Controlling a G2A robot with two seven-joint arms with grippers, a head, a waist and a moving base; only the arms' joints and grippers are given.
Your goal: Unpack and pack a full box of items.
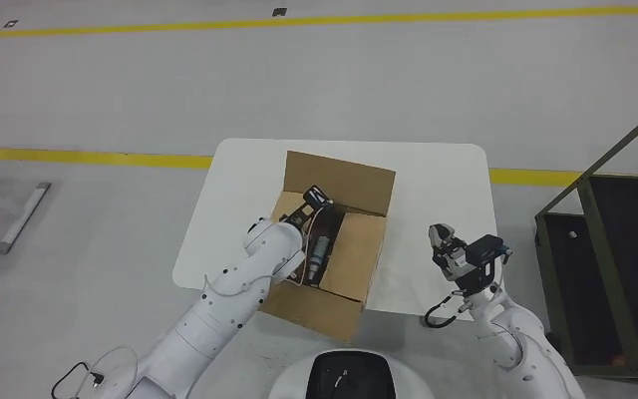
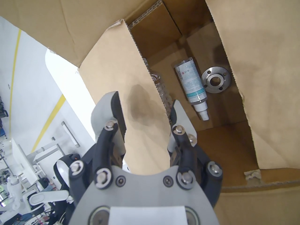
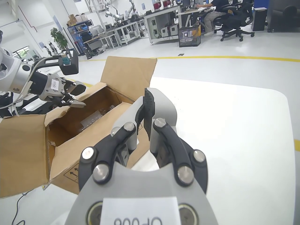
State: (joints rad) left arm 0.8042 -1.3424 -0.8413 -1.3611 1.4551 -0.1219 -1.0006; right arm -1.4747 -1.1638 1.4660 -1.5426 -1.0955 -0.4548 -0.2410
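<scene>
Hovering over the box (image 1: 339,185) holding a spray bottle (image 2: 193,87) and flange (image 2: 216,79), the left gripper (image 2: 144,99) has jaws apart; the right gripper (image 3: 147,99), jaws together, hangs above the table (image 1: 439,190).

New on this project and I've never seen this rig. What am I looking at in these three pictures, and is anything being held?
It is a two-armed robot at a white table with an open cardboard box standing on it. The top picture comes from a camera on the robot, looking down. The other two come from cameras on its wrists, so each shows its own gripper up close.

The left gripper hangs over the box, open and empty. Below it, on the box floor, lie a spray bottle, a metal ring with bolt holes, and a clear plastic item partly hidden by a flap.

The right gripper is above the table beside the box, shut and holding nothing.
</scene>
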